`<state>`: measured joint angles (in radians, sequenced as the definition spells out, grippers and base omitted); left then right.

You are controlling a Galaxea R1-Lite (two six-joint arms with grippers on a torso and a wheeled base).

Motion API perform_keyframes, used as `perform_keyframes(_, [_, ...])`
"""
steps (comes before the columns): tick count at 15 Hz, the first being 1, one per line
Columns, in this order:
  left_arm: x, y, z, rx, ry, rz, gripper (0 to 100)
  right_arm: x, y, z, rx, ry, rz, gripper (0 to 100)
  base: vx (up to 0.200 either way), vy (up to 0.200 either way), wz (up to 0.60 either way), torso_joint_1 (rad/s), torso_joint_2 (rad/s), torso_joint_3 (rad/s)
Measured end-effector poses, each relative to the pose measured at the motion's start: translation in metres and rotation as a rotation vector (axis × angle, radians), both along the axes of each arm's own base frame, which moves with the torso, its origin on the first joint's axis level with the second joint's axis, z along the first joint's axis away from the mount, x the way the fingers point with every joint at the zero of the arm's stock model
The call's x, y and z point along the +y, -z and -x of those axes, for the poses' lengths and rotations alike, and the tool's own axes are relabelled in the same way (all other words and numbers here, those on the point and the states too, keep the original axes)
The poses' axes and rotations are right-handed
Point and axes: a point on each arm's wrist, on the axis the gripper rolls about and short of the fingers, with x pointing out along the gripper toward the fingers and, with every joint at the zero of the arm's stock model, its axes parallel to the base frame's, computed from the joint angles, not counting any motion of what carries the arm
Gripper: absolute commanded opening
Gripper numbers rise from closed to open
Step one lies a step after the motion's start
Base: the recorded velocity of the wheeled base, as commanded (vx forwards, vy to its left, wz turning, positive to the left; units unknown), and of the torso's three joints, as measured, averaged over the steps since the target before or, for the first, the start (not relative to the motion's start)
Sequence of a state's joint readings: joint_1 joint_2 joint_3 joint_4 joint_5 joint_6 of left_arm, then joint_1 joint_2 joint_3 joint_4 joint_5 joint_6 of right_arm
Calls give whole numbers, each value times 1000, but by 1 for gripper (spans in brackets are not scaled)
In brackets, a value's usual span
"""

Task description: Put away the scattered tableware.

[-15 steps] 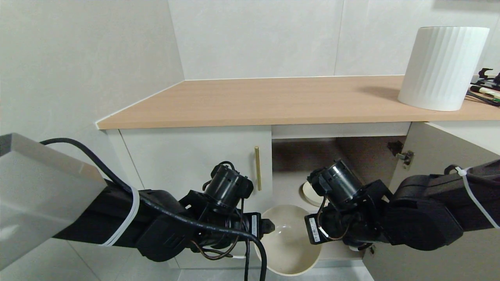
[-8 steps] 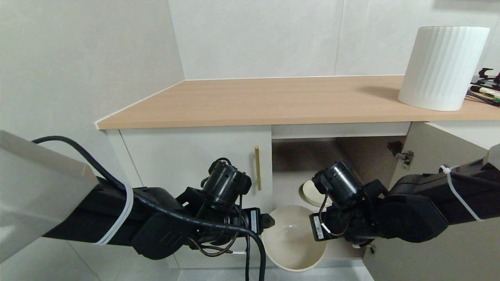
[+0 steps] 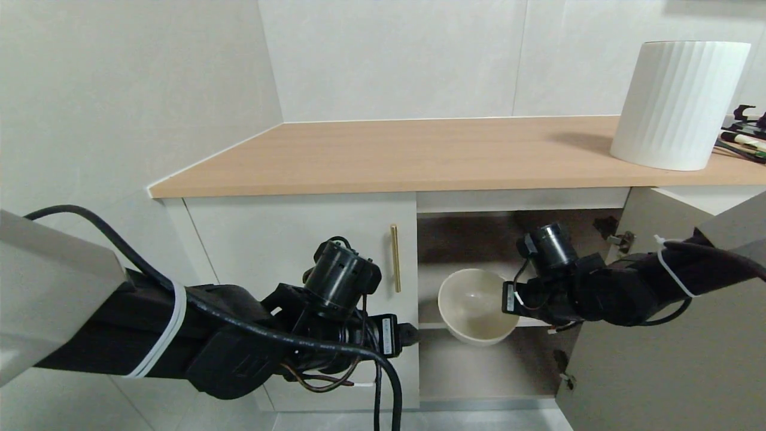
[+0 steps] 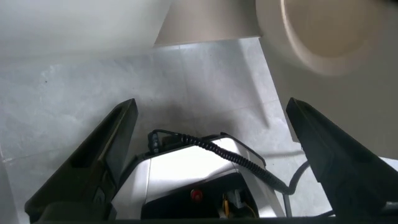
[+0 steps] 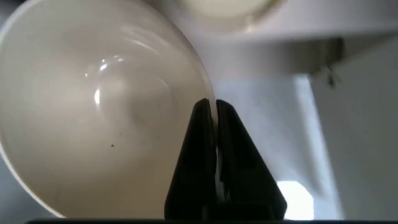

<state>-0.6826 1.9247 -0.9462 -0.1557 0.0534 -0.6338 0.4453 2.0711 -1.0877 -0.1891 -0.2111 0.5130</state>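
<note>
Cream bowl (image 3: 476, 305) in outstretched right claw (image 3: 511, 299)

Open cabinet bay (image 3: 473, 239) between closed left door (image 3: 287, 239) and open right door (image 3: 658, 371), bowl (image 3: 476, 305) at its mouth

Right gripper (image 3: 510, 301) grips the cream bowl (image 3: 473, 305) at its right rim. The bowl is tilted, opening toward the camera, in front of the open cabinet (image 3: 467, 239) at shelf level. Left gripper (image 3: 410, 336) sits lower, before the closed door (image 3: 299, 239), apart from the bowl. A ribbed white cylinder (image 3: 679, 102) stands on the countertop (image 3: 389, 155).

Black arms (image 3: 227, 353), white cable ties (image 3: 172, 316)
</note>
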Motion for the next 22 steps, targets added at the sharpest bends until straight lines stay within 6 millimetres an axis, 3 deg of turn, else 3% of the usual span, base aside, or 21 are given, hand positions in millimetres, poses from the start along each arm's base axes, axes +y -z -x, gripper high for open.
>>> perform_keyframes(5, [0, 0, 0, 0, -1, 1, 100, -25, 21, -36, -121, 137, -57, 0, 0, 0, 0, 0, 0, 0])
perform_keyframes(11, [0, 1, 0, 4, 1, -1, 100, -38, 45, -69, -147, 211, -45, 0, 0, 0, 0, 0, 0, 0])
perform_keyframes(17, [-1, 3, 0, 9, 2, -3, 100, -44, 67, -88, -141, 250, -27, 0, 0, 0, 0, 0, 0, 0])
perform_keyframes(22, [0, 4, 0, 12, 3, -7, 100, -44, 73, -99, -148, 254, -24, 0, 0, 0, 0, 0, 0, 0])
